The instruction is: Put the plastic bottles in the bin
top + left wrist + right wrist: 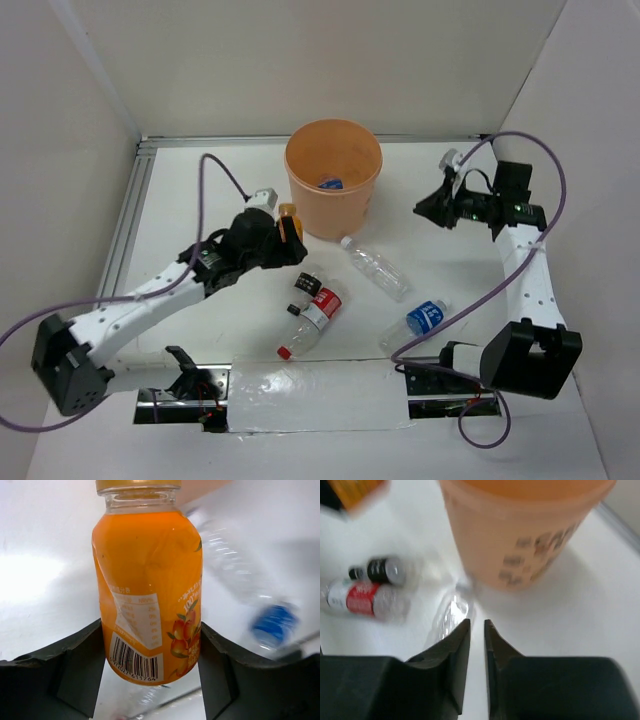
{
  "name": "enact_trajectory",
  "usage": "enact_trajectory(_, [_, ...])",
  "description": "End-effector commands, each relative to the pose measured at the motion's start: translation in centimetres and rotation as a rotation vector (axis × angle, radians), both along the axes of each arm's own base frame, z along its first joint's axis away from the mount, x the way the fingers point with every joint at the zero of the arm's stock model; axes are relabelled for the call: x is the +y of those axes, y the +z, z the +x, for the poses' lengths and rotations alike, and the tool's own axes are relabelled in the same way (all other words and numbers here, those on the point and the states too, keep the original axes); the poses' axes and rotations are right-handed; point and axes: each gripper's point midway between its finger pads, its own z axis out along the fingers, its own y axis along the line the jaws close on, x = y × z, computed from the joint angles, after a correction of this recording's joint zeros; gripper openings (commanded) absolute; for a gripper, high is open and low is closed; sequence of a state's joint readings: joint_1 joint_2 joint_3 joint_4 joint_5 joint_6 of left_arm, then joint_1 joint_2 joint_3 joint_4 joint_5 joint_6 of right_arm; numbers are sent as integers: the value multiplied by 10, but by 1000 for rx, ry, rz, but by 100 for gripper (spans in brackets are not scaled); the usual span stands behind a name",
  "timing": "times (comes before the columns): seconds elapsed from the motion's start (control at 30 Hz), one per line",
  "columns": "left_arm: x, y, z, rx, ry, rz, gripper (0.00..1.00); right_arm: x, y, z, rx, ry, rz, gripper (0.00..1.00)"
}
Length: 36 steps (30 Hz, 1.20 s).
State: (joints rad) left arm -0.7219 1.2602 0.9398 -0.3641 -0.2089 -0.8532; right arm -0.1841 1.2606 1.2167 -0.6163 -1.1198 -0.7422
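Left gripper [286,234] is clamped on the orange-labelled bottle [150,595]. In my left wrist view both fingers [75,670] press its lower body beside the barcode. The bottle's long axis runs across the way the gripper points, with the yellow cap up on the wrist camera's side. From above, that bottle sits just beside the near-left wall of the bin [352,212], outside it and not over the opening. The bin's mouth lies up and to the right of the gripper in that view. I judge the coming move needs a lift over the rim and a short carry right before I let go. I can't tell how high the bottle hangs against the rim, and coming in low could knock the cap on the wall. A blue-marked bottle [330,183], as far as I can make out, lies at the bottom of the bin.

Right gripper [476,630] is empty, its fingers drawn together with only a thin slit between, hovering to the right of the bin. Beneath it lies the clear bottle [375,268], slanting away from the bin's foot. Farther out on the table [440,265], a dark-labelled bottle [308,285] and a red-labelled bottle [315,318] lie nearer the left arm. A blue-labelled bottle [418,320] lies nearer the right.
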Motion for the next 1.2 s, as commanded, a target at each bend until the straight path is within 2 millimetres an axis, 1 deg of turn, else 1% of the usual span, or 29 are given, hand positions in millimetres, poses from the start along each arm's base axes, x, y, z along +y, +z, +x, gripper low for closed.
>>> enact_trajectory(0.0, [-14,114,12,-331,-112,-101,0,-15,-50,-34,101,-47,-84,27])
enact_trajectory(0.03, [-18,132,14,-376,-135,-121,0,-19,-57,-37,107,-62,-94,47])
enact_trajectory(0.07, [-21,151,17,-435,-163,-127,0,-18,-71,-47,146,-72,-90,70])
enact_trajectory(0.1, [-28,185,25,-522,-163,-172,0,-18,-78,-51,163,-77,-94,100])
enact_trajectory(0.17, [-38,209,38,-590,-169,-189,0,-17,-95,-61,203,-80,-93,100])
enact_trajectory(0.2, [-51,218,54,-625,-182,-171,0,-16,-101,-64,230,-83,-84,100])
enact_trajectory(0.23, [-60,228,64,-656,-182,-180,0,-15,-106,-70,264,-81,-77,100])
enact_trajectory(0.3, [-73,231,88,-672,-157,-147,2,-13,-111,-75,268,-48,-84,100])
enact_trajectory(0.33, [-86,232,113,-675,-146,-127,4,-9,-110,-76,266,-34,-78,100])
enact_trajectory(0.4, [-96,222,136,-654,-119,-66,12,-8,-110,-76,283,-34,-61,94])
enact_trajectory(0.43, [-101,241,146,-682,-107,-71,25,-7,-111,-75,286,-37,-71,90])
enact_trajectory(0.47, [-113,211,162,-628,-108,-21,33,-4,-112,-74,287,-32,-77,89])
enact_trajectory(0.5, [-113,204,170,-607,-89,10,39,-3,-114,-73,288,-28,-86,89])
enact_trajectory(0.53, [-110,203,175,-588,-90,38,44,1,-115,-74,289,-12,-96,92])
enact_trajectory(0.57, [-110,192,178,-566,-85,63,53,1,-117,-72,287,-19,-114,95])
enact_trajectory(0.6, [-112,186,180,-556,-88,70,53,2,-116,-69,271,-20,-125,96])
enact_trajectory(0.63, [-111,170,179,-530,-95,91,55,7,-116,-68,267,-6,-131,96])
enact_trajectory(0.7, [-102,167,180,-529,-76,101,70,9,-114,-60,246,-22,-145,98])
enact_trajectory(0.73, [-97,171,181,-532,-58,86,77,15,-115,-61,261,-10,-136,100])
enact_trajectory(0.77, [-97,171,181,-532,-58,86,85,16,-115,-59,260,-16,-142,100])
enact_trajectory(0.8, [-95,174,178,-533,-57,85,94,18,-119,-58,272,-15,-146,100])
enact_trajectory(0.83, [-88,181,180,-542,-45,80,100,23,-118,-55,278,-1,-142,100])
enact_trajectory(0.93, [-90,197,171,-562,-73,42,100,29,-124,-51,293,4,-151,100])
enact_trajectory(0.97, [-84,216,164,-589,-67,21,100,35,-125,-51,291,12,-164,100])
enact_trajectory(1.03, [-85,237,147,-622,-93,-4,100,42,-134,-48,302,13,-177,100])
enact_trajectory(1.07, [-83,232,138,-615,-109,9,100,51,-139,-53,298,42,-193,100])
enact_trajectory(1.1, [-74,253,120,-649,-110,-20,100,53,-148,-52,317,33,-215,100])
enact_trajectory(1.13, [-71,255,107,-657,-121,-16,100,56,-151,-46,296,26,-224,100])
enact_trajectory(1.17, [-64,227,95,-610,-130,27,100,63,-160,-49,324,21,-227,100])
